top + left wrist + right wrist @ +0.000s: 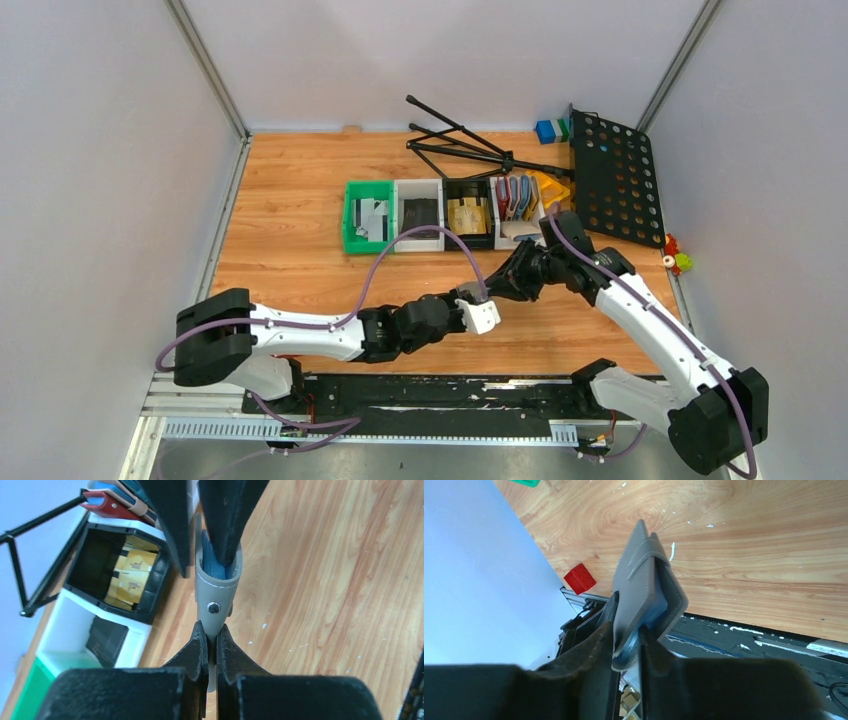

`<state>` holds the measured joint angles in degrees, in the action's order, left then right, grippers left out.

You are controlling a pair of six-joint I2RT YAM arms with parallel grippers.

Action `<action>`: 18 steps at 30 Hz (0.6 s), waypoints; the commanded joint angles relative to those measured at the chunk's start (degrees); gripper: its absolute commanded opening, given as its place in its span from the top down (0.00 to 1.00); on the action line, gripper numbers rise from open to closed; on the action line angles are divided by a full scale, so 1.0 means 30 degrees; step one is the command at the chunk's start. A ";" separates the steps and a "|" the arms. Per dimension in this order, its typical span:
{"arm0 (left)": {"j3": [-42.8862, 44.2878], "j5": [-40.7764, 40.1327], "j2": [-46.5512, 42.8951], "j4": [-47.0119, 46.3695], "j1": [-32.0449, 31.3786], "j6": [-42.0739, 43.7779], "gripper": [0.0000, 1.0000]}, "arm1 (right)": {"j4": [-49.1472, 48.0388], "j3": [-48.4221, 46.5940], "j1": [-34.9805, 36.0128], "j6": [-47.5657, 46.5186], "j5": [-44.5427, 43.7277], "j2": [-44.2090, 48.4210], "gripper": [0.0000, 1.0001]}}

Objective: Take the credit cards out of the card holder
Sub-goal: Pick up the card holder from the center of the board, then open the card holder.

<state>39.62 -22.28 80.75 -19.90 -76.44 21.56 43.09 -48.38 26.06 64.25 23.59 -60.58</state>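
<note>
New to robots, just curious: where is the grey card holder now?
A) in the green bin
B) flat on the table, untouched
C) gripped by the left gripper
C: the left gripper pinches the card holder by its tab, and the right gripper is letting go of its body.

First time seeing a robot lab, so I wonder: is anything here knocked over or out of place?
The black music stand lies down at the table's far right instead of standing, its tripod legs sprawled behind the bins. A few small coloured toys sit past the table's right edge.
</note>
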 commanded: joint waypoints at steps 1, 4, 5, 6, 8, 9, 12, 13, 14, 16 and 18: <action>0.0675 0.1125 -0.0828 0.0616 0.0256 -0.2620 1.00 | 0.0290 -0.1273 0.0101 -0.0483 -0.1886 0.1350 0.55; 0.0955 0.3826 -0.1292 0.2002 0.2039 -0.6770 1.00 | 0.0489 -0.1332 0.0097 -0.2652 -0.4676 0.1996 0.28; 0.0844 0.5150 -0.1378 0.1975 0.2735 -0.8443 1.00 | 0.0329 -0.1155 0.0086 -0.3404 -0.5247 0.2160 0.24; 0.0629 0.6206 -0.1463 0.1811 0.3306 -0.9717 1.00 | 0.0089 -0.0993 0.0099 -0.4403 -0.5553 0.2294 0.23; 0.0363 0.7110 -0.1606 0.1685 0.3901 -1.1818 1.00 | -0.1179 -0.0414 0.0086 -0.6896 -0.4950 0.2607 0.23; 0.0272 0.7285 -0.1634 0.1683 0.4122 -1.2765 1.00 | -0.1758 0.0074 0.0099 -0.7879 -0.4428 0.2829 0.23; 0.0034 0.8587 -0.1527 0.1683 0.4851 -1.6008 1.00 | -0.3899 0.2277 0.0100 -0.9436 -0.3399 0.4019 0.27; -0.0015 0.9174 -0.1390 0.1730 0.5175 -1.6958 1.00 | -0.4944 0.3340 0.0101 -0.9614 -0.3081 0.4736 0.27; 0.0027 0.9656 -0.1197 0.1824 0.5398 -1.7721 1.00 | -0.6203 0.4428 0.0101 -0.9709 -0.2396 0.5212 0.27; 0.0253 1.0629 -0.0775 0.1999 0.5564 -1.8756 1.00 | -0.8937 0.6364 0.0141 -0.9683 -0.0609 0.5948 0.27; 0.0529 1.1156 -0.0413 0.2270 0.5595 -1.9085 1.00 | -1.0605 0.7535 0.0335 -0.9689 0.0349 0.6101 0.25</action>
<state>39.72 4.12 78.26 -12.43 -60.27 -25.67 27.14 -31.70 26.20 39.31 16.73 -44.10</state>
